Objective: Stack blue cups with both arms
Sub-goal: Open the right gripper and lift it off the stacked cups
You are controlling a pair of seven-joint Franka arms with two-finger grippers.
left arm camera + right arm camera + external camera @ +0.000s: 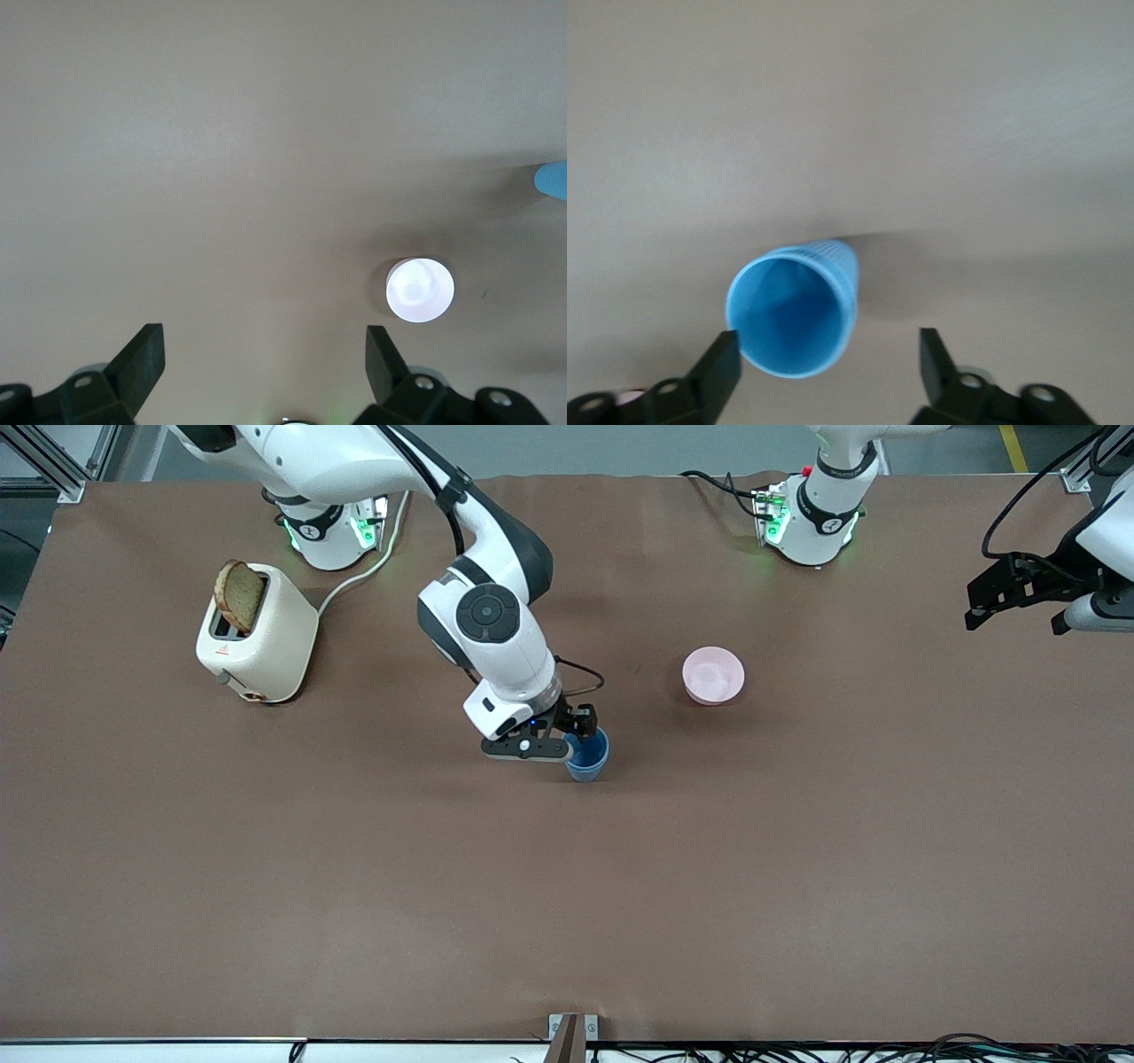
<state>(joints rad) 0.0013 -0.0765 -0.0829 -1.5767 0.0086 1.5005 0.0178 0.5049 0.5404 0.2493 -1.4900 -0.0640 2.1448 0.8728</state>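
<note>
On the brown counter (pixel 354 886), a toaster (pixel 257 633) is standing at the right arm's end, the right hand (pixel 576 735) is hovering spread apart over the blue cups (pixel 586 756) mid-counter, seemingly stacked already, so withdrawing comes next, while the left hand (pixel 1019 593) is waiting open past a pink bowl (pixel 713 676).

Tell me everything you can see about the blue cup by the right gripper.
The blue cup is a small matte tumbler, plastic by its look, tapered and handleless, ribbed on the outside below the rim. It stands upright on the brown table, mouth open, nearer the front camera than the pink bowl. The right gripper is open above its rim.
</note>
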